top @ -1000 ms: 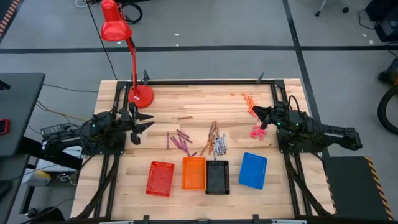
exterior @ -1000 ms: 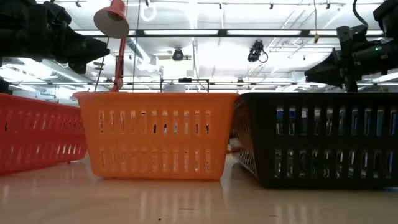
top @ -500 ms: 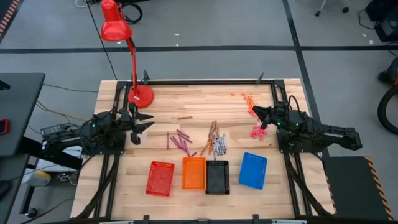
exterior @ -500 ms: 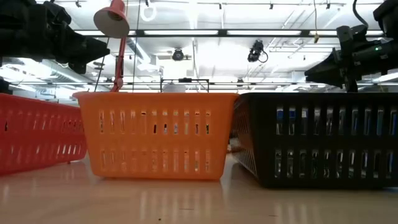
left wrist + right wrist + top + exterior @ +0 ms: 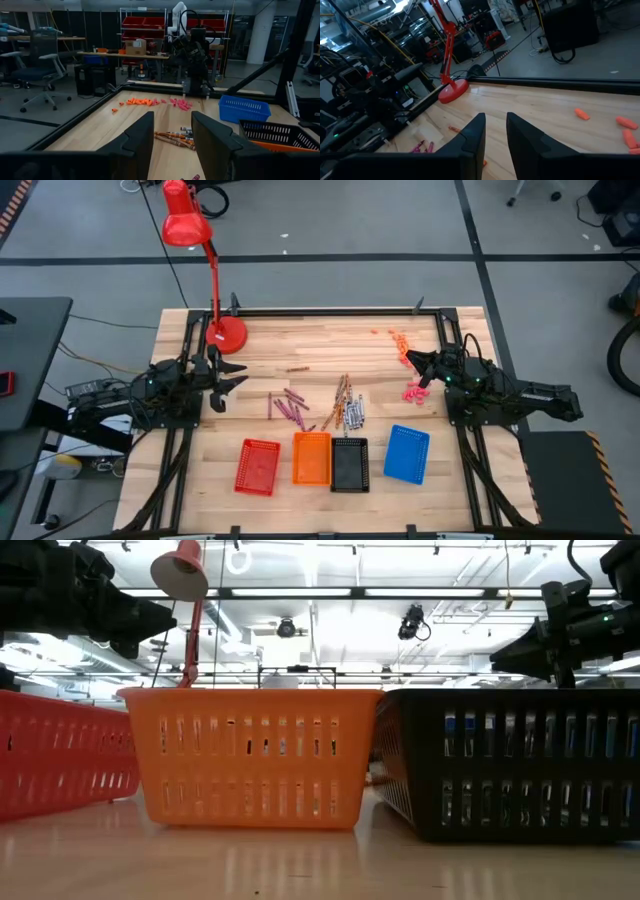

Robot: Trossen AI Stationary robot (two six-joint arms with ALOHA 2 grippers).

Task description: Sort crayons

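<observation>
The crayons lie loose on the table's middle. A maroon-purple cluster (image 5: pixel 288 407) is nearest my left arm, with orange-brown sticks (image 5: pixel 340 398) and grey-white ones (image 5: pixel 355 416) beside it. One orange-brown crayon (image 5: pixel 297 368) lies apart, toward the far edge. My left gripper (image 5: pixel 236 376) hangs open at the table's left side, above the wood, pointing level at the crayons (image 5: pixel 172 139). My right gripper (image 5: pixel 410 361) hangs at the right side, also level, its fingers (image 5: pixel 475 131) apart by a narrow gap with nothing between them. Neither touches anything.
Red (image 5: pixel 258 467), orange (image 5: pixel 311 457), black (image 5: pixel 350 464) and blue (image 5: pixel 406 453) mesh trays stand in a row near the front edge. A red desk lamp's base (image 5: pixel 226 335) sits at the far left. Orange bits (image 5: pixel 398 343) and pink bits (image 5: pixel 415 390) lie by my right gripper.
</observation>
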